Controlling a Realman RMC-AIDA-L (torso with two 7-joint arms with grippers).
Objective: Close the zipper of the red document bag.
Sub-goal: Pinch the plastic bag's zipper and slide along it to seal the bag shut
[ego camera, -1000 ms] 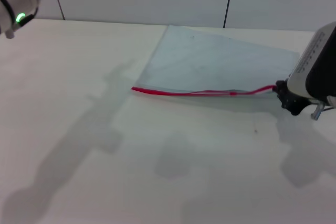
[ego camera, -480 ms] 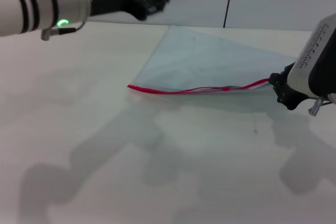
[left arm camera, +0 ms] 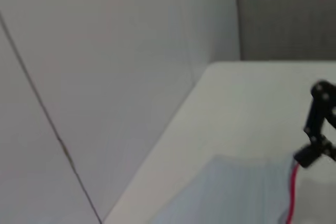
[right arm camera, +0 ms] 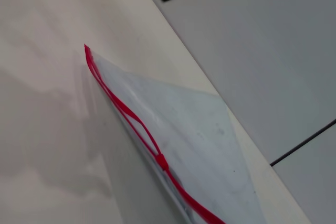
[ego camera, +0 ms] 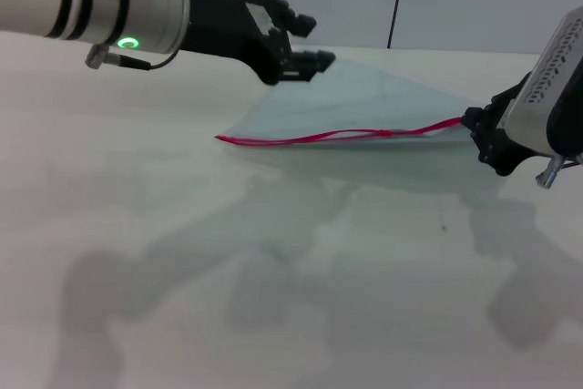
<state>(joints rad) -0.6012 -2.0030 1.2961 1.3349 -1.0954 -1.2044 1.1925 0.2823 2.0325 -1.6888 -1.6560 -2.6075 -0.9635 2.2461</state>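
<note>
Two grippers were involved: the right gripper (ego camera: 480, 138) was pinched on the bright red zipper (ego camera: 346, 138) end of the translucent grey-blue document bag (ego camera: 364, 102), right of centre; the left gripper (ego camera: 305, 43), fingers spread, was hovering upper centre. Tension should probably be held so the slider (right arm camera: 162, 162) runs straight.

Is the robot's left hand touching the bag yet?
Apart. In the head view the left gripper hangs open above the far corner of the bag, with wall showing between its fingers and nothing held.

A pale translucent grey-blue document bag (left arm camera: 236, 192) lies on the white table (left arm camera: 247, 103), its red zipper (left arm camera: 290, 192) edge reaching a black gripper (left arm camera: 320, 124) at three o'clock.
</note>
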